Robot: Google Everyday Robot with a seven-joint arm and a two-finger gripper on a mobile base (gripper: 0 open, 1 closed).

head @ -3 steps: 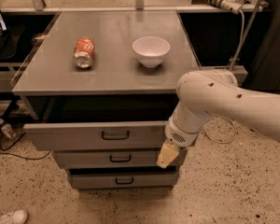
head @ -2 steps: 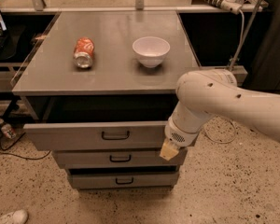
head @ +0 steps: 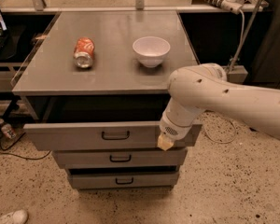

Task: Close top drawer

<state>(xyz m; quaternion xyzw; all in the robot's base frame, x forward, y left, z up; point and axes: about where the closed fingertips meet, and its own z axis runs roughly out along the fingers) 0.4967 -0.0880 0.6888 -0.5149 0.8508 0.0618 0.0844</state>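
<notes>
The top drawer (head: 74, 136) stood pulled out from the grey cabinet (head: 112, 76). Its front panel ran across the lower middle of the frame, with a dark gap behind it. The gripper (head: 165, 143) sat at the panel's right end, right of the handle (head: 115, 135), on a white arm (head: 224, 97) entering from the right. On the cabinet top a red can (head: 84, 52) lay on its side, with a white bowl (head: 151, 51) upright to its right.

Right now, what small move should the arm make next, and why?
Probably press straight inward: the top drawer stands pulled out, its dark inside showing under the tabletop, and the gripper sits at the right end of its front panel.
</notes>
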